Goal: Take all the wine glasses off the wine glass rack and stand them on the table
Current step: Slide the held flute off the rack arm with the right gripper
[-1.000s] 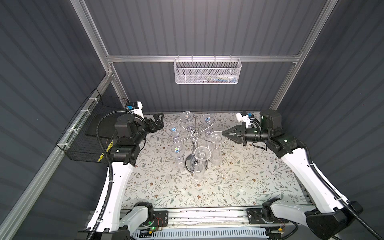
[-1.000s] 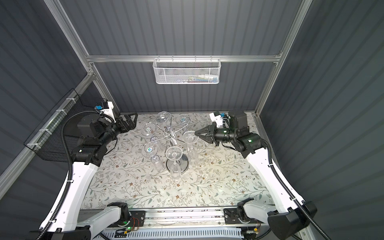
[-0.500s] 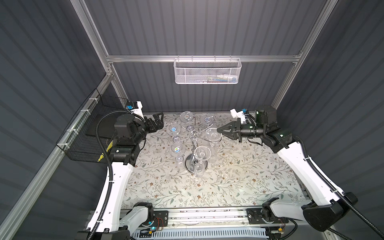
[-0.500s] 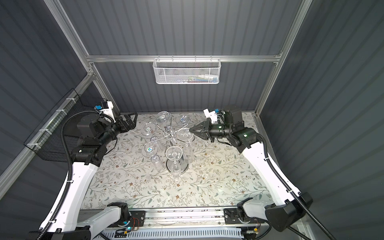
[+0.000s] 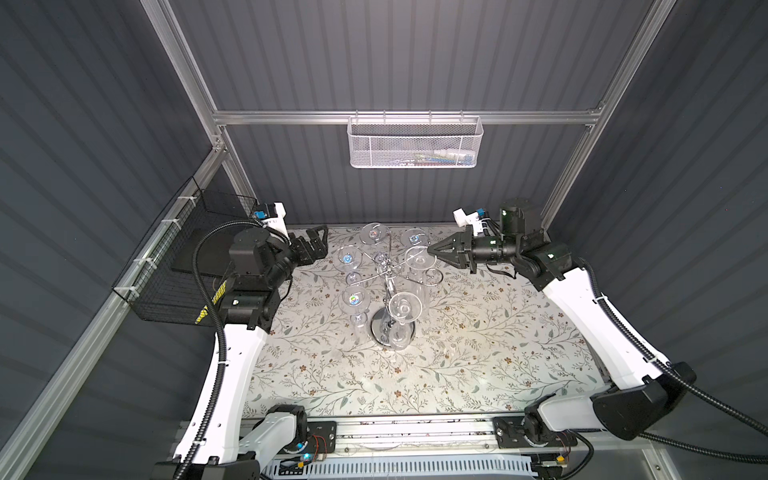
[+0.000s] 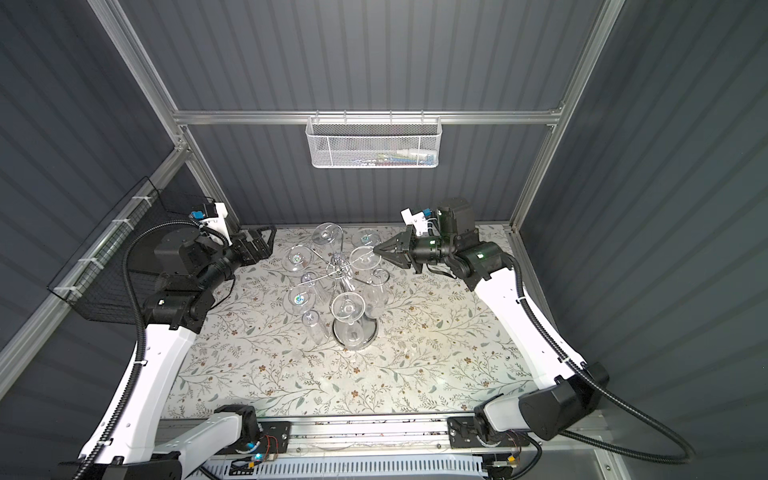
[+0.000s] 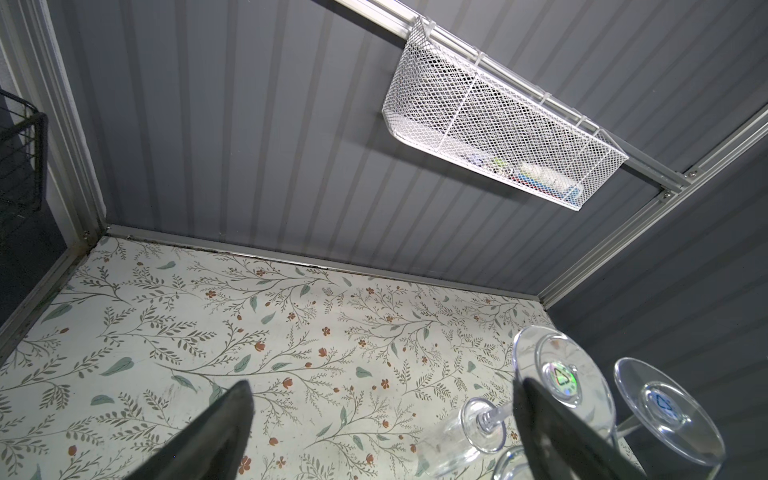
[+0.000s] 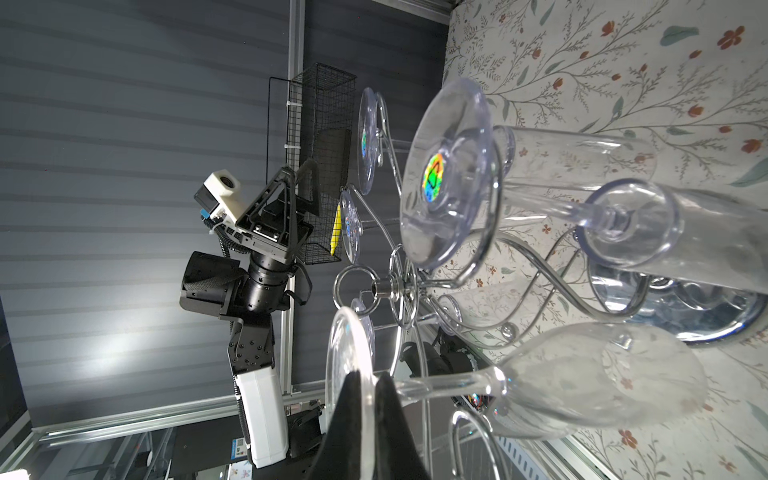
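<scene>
The right gripper (image 5: 430,250) pinched the foot of the wine glass (image 5: 419,258), which seemed to hang on the wine glass rack (image 5: 377,329) beyond its tips. The left gripper (image 5: 319,244) stood wide and empty.

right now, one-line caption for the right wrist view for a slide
Right gripper shut on the foot of an inverted wine glass at the chrome wine glass rack.

Worktop (image 5: 478,353): off-white, printed with trailing grey-green leaf sprigs and small rust-brown flowers.
Wine glass rack (image 5: 389,286): mirror-bright chrome.
Wine glasses (image 5: 354,300): clear, several with an iridescent rainbow sticker on the foot.
Mesh basket (image 5: 414,143), upper centre: white.
Wire basket (image 5: 174,266), left edge: black.
Walls (image 5: 374,54): dark grey, ribbed in vertical stripes.
Arms (image 5: 232,374): white shells, black joints.
</scene>
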Controlling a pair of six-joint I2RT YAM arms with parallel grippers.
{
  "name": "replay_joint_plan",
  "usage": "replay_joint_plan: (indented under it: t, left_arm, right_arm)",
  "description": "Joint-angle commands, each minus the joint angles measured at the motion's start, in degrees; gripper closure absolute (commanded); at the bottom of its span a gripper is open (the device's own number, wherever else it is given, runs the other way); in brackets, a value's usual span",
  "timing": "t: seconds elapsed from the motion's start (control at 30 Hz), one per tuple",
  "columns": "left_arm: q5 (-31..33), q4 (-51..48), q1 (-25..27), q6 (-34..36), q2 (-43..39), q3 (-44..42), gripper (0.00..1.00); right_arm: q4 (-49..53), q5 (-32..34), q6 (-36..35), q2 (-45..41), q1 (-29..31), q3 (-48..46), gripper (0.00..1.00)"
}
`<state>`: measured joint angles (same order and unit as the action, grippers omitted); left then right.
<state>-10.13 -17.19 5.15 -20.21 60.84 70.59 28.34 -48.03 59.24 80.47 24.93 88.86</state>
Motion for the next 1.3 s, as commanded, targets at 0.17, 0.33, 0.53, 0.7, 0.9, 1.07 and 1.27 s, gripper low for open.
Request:
replay_joint_plan:
  t: [0.17,0.33,0.53,0.7,0.9,1.07,1.27]
  left_arm:
    - [-0.8,-0.3,-0.3,-0.2,-0.5,-1.0,0.01]
    - [-1.0,-0.2,-0.3,-0.5,-0.2,-0.9,0.01]
    - [-1.4,-0.6,-0.3,-0.5,0.3,-0.3,0.01]
    - [-1.2,-0.7,-0.3,-0.4,0.9,-0.2,0.01]
    - [-0.9,-1.3,-0.3,-0.2,0.8,0.2,0.01]
    - [-0.2,-1.4,-0.3,-0.1,0.6,0.2,0.01]
    - [-0.3,-1.5,-0.3,-0.1,0.5,0.4,0.01]
  right_arm:
    - [0.4,-1.1,-0.3,0.8,0.2,2.3,1.0]
    - [0.8,-1.2,0.0,0.8,-0.7,2.0,1.0]
    - [0.3,-2.1,0.3,1.1,-2.3,1.6,1.0]
    - [0.1,-2.7,0.4,1.2,-3.4,1.1,1.0]
    - [0.1,-2.8,0.3,0.4,-4.6,0.2,1.0]
    - [0.3,-2.9,0.0,-0.9,-6.0,-1.4,1.0]
    - [0.6,-3.0,-0.1,-2.3,-7.1,-2.4,1.0]
